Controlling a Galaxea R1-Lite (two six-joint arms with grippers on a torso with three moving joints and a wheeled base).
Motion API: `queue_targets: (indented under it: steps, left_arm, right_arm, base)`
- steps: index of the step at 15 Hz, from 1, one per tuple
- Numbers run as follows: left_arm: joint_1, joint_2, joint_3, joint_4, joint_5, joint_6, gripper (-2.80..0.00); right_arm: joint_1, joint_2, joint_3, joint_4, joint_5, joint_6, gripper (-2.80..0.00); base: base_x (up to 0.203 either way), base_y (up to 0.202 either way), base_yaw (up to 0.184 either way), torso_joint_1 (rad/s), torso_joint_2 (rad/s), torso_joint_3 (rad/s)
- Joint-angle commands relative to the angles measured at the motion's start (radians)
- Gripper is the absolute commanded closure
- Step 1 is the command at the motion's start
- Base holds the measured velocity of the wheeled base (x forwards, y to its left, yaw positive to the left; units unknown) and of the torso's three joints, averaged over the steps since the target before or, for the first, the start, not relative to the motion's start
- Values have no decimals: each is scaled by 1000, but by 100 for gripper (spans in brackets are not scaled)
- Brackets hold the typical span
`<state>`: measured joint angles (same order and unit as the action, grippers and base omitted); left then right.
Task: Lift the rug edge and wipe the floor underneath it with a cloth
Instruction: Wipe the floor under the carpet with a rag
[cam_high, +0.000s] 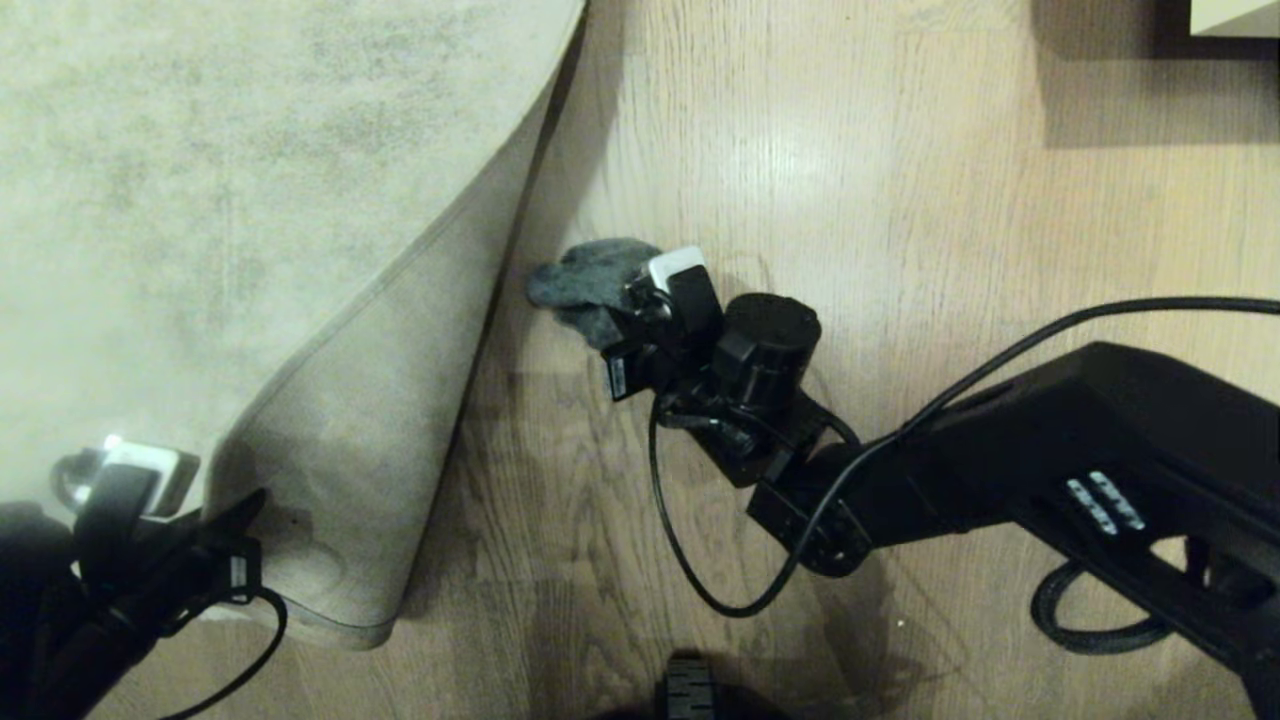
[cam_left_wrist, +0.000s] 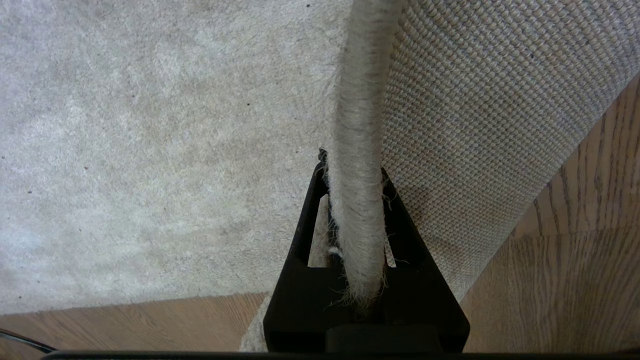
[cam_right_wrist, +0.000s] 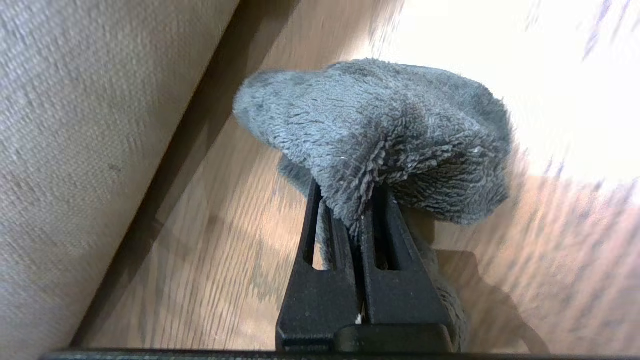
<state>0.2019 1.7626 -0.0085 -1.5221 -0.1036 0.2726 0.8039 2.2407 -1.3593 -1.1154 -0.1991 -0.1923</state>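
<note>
On my far left the rug (cam_high: 200, 180) covers the floor, its pale mottled pile facing up. My left gripper (cam_left_wrist: 356, 185) sits at the lower left of the head view, clamped on the rug's bound edge (cam_left_wrist: 357, 150) — in the left wrist view the two black fingers (cam_left_wrist: 310, 200) pinch that fuzzy edging between them, with the woven backing (cam_left_wrist: 475, 125) curving away on one side and the pile on the other. The corner it holds is folded up and over, so a long tan triangle of backing (cam_high: 400, 400) shows in the head view, running from the top middle down to a rounded fold near the bottom.

Just right of that raised flap lies bare floor (cam_high: 900, 200), light wood-grain planks with a bright sheen. The cloth (cam_high: 590, 285) is there, a dark grey fuzzy lump held above the planks close beside the lifted rug edge but apart from it. My right gripper (cam_right_wrist: 357, 200) is closed on the cloth — its fingers stand together with the fabric bunched between them and mushrooming out past the tips. The right arm (cam_high: 1050, 480) reaches in from the right side, a black cable (cam_high: 690, 560) looping below its wrist.
</note>
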Motion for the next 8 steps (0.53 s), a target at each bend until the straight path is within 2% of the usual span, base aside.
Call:
queue_targets:
  steps: [1, 5, 8]
  left_arm:
    - [1, 0, 9, -48, 1, 2, 0]
    - [-1, 3, 9, -48, 1, 2, 0]
    - [-9, 5, 9, -48, 1, 2, 0]
  right_arm:
    - [31, -67, 30, 26, 0, -1, 0]
    - [119, -113, 179, 25, 0, -1, 0]
    - [195, -105, 305, -34, -1, 2, 0]
  base:
    - [0, 0, 0, 0, 0, 0]
    - [0, 0, 0, 0, 0, 0]
    - [0, 0, 0, 0, 0, 0]
